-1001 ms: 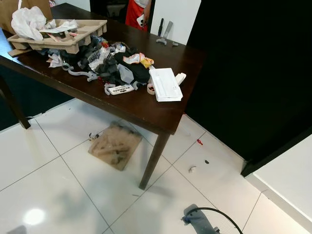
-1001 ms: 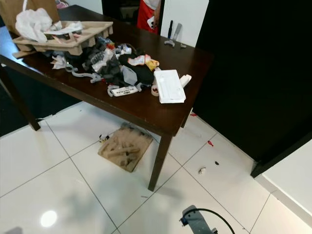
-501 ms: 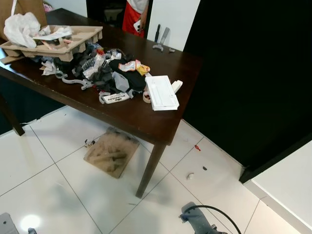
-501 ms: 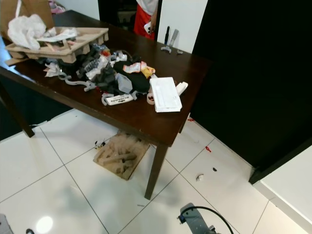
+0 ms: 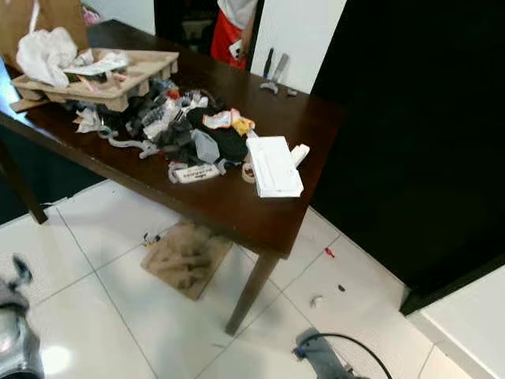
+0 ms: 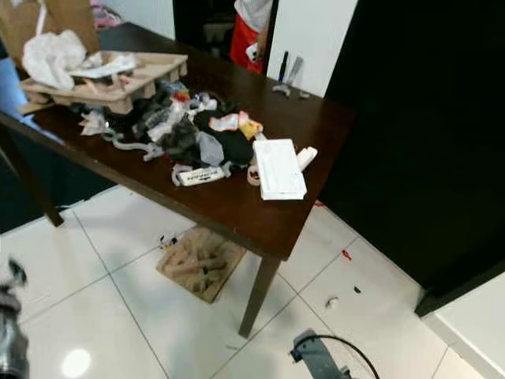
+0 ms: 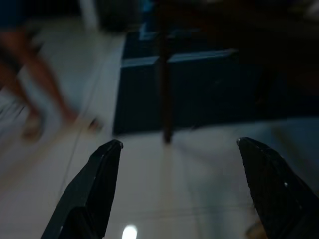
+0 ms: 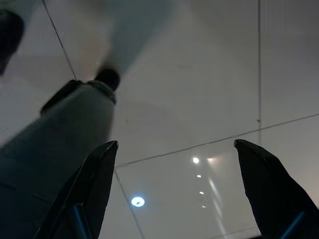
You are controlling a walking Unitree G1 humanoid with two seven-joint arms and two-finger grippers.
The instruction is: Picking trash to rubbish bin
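**Closing on the cluttered table**

My left gripper [image 7: 179,189] hangs low with fingers spread, empty. The trash pile [image 5: 181,126] sits mid-table, between the cardboard tray [image 5: 102,67] and white box [image 5: 274,166]; I judge nothing is picked yet. My right gripper [image 8: 174,189] points floorward, also spread. Since a second ago, my left arm [image 5: 16,339] has swung into view.

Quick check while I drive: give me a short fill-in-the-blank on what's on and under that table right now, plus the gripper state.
1. The white box lies on the dark wooden table near its ____ corner.
2. The cardboard piece lies on the floor ____ the table.
3. The crumpled white plastic bag sits on the ____ tray.
4. The left gripper's fingers are ____.

Missing words: front; under; cardboard; open
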